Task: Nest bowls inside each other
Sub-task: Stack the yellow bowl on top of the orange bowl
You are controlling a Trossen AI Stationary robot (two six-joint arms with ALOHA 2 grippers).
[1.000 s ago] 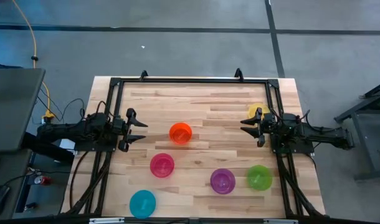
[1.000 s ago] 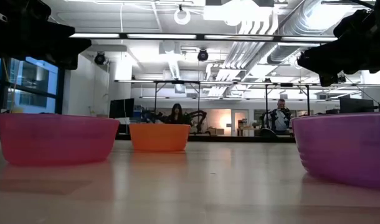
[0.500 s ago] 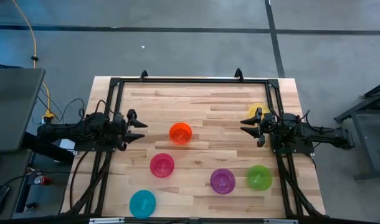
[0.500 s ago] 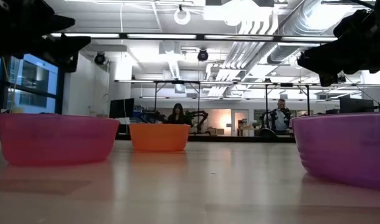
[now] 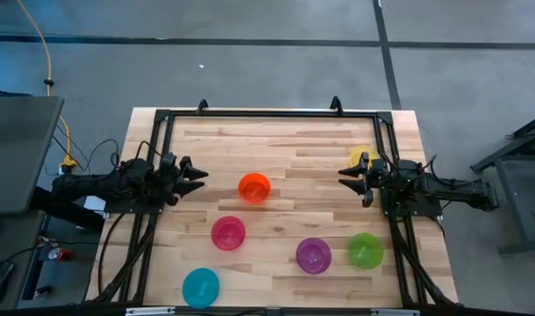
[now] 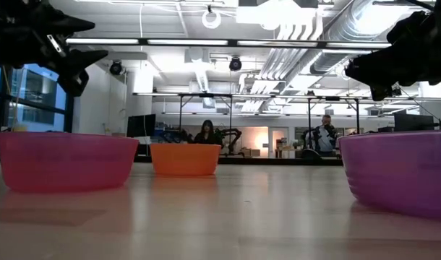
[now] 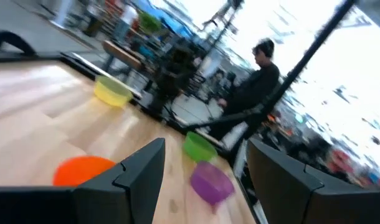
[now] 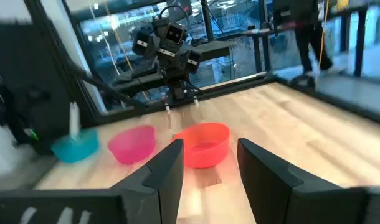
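Six small bowls stand apart on their bases on the wooden table: orange (image 5: 254,188), pink (image 5: 228,233), purple (image 5: 313,255), green (image 5: 366,250), cyan (image 5: 201,287), and yellow (image 5: 360,156) partly under the right arm. My left gripper (image 5: 196,175) hovers open at the table's left side, rolled sideways and pointing toward the orange bowl (image 7: 84,169). My right gripper (image 5: 352,183) hovers open at the right side, also facing the orange bowl (image 8: 205,144). In the low view both grippers, left (image 6: 70,59) and right (image 6: 372,72), are well above the table.
A black metal frame (image 5: 267,112) runs along the table's far and side edges. Bare wood lies between the orange bowl and each gripper. In the low view the pink bowl (image 6: 65,160) and purple bowl (image 6: 401,173) stand near. People sit in the room beyond (image 6: 206,132).
My left gripper has rolled about its own long axis, so its two fingers now stand slanted rather than side by side across the table; it stays at about the same place. The right gripper and all bowls have kept still.
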